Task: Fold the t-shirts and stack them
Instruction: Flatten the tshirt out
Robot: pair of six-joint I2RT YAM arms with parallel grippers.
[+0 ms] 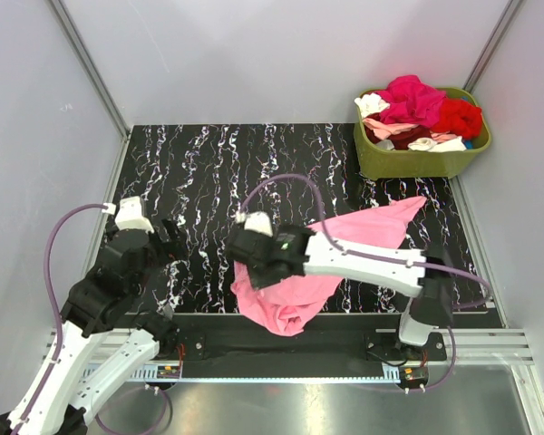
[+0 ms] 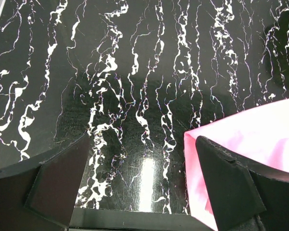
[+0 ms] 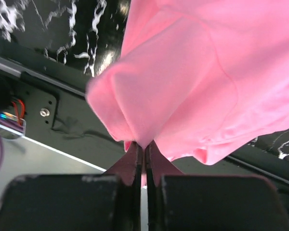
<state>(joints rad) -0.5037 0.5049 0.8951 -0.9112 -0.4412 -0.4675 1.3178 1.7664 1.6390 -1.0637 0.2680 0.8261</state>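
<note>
Two arms: white and black, one at each side of the near edge, each ending in a two-finger end effector.
Left end effector (image 1: 170,240): fingers spread wide and holding nothing; it hovers over the left part of the desk, apart from the cloth.
Left fingers (image 2: 62,185): two dark, matte, wedge-shaped pads; a corner of pink cloth shows just beyond the right-hand one.
Desk (image 1: 218,163): one flat, glossy black top with white marble-like veins.
Pink t-shirt (image 1: 367,227): one, medium pink, soft matte knit with a stitched seam. It is crumpled rather than flat, bunched into a rounded lobe at the near edge in the middle of the desk, and tapers to a point stretching right and away toward the tub.
Right end effector (image 3: 144,150): clamped tight on a fold of the pink t-shirt at its near, bunched end, so the cloth bulges above the closed fingers.
Tub (image 1: 417,161): one, olive-green plastic with rounded corners, at the far right corner of the desk.
Heap of t-shirts (image 1: 415,104): loosely piled above the tub's rim; magenta, red, white and pale pink cloth show, but the exact count cannot be told.
</note>
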